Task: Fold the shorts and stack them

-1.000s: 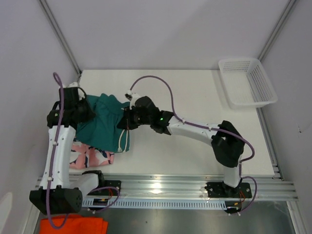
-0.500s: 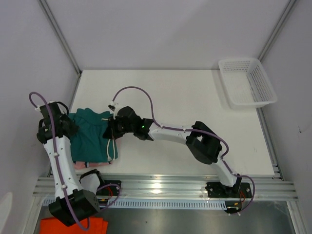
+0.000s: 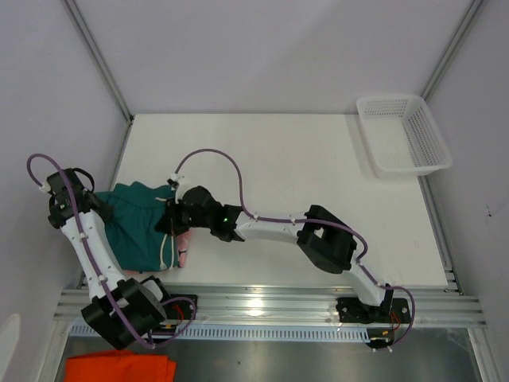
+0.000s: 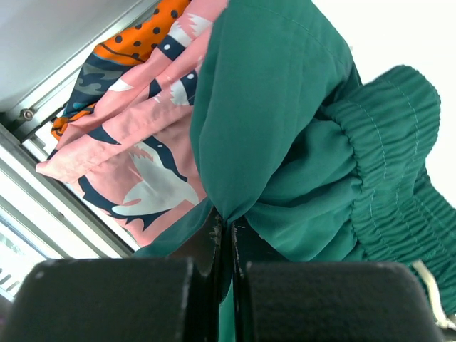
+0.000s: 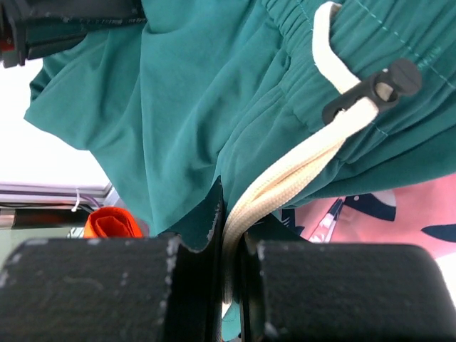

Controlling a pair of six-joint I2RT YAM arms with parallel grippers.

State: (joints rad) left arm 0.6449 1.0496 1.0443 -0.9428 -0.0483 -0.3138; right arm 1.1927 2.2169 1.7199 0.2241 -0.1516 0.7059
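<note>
White surface (image 3: 318, 175), lower left: left pincer (image 4: 228, 226) and right pincer (image 5: 229, 208) are clenched on teal shorts (image 3: 135, 231) atop pink shorts (image 4: 135, 153). Stacking seemingly near done; release outstanding.

teal shorts (image 3: 141, 231) bunched atop pink shark shorts (image 4: 142, 164); orange-navy print shorts (image 4: 139, 39) underneath.

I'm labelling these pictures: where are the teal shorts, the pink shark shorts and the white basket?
teal shorts (image 3: 143, 227), top view, flat middle of the fabric.
pink shark shorts (image 4: 153, 187), left wrist view, white shark print.
white basket (image 3: 402, 134), top view, bare mesh floor.
</note>
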